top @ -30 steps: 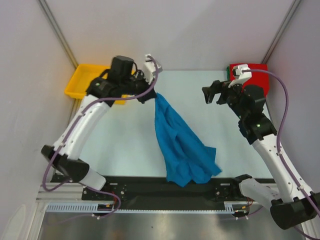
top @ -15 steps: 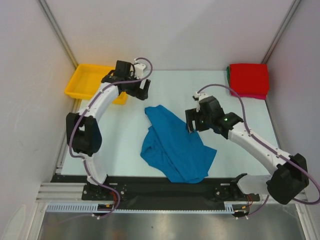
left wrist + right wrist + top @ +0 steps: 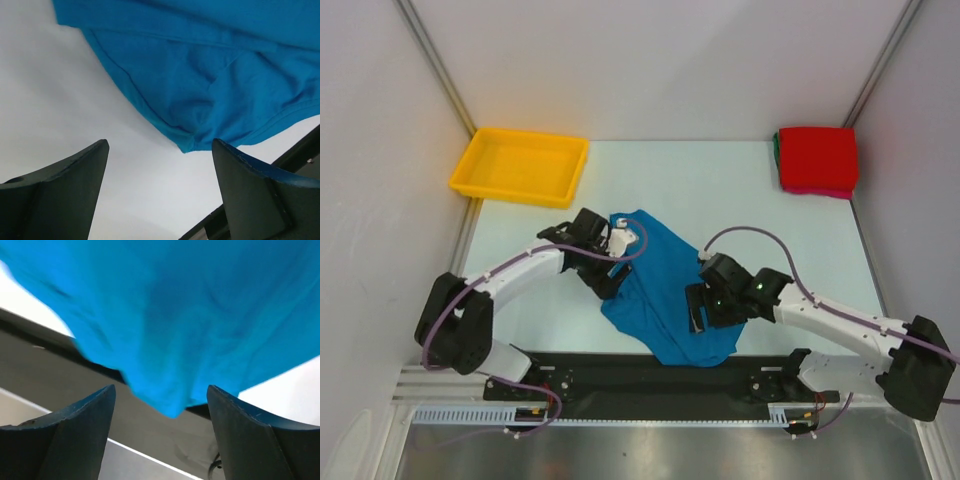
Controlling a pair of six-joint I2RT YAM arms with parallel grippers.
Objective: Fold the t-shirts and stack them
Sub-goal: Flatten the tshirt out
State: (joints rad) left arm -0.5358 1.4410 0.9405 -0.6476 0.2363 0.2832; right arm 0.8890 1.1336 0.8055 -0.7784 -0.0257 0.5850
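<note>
The table [image 3: 720, 190] now carries the whole blue t-shirt [image 3: 665, 290], which a second ago hung stretched from the left arm's closed fingers up at the far side. It has since been let go and lies as a rumpled heap, directly between the two grippers, its near edge spilling over the black rail [image 3: 620, 372]. The yellow tray [image 3: 516, 198] sits well away beyond the left gripper, and the folded stack [image 3: 817, 158], red on top, sits well away beyond the right one; neither has shifted. Both arms have swung down low to the cloth. The left gripper [image 3: 610, 283] stands with jaws wide apart and nothing between them, a hemmed corner of the shirt [image 3: 200, 75] just ahead of its fingertips. The right gripper [image 3: 697, 310] is likewise spread and empty, with a drooping fold of the shirt [image 3: 190, 315] just in front. I judge that the drop was a reset: the shirt is not yet flat, no fold has begun, and both grippers look to be seeking fresh holds to spread it.
</note>
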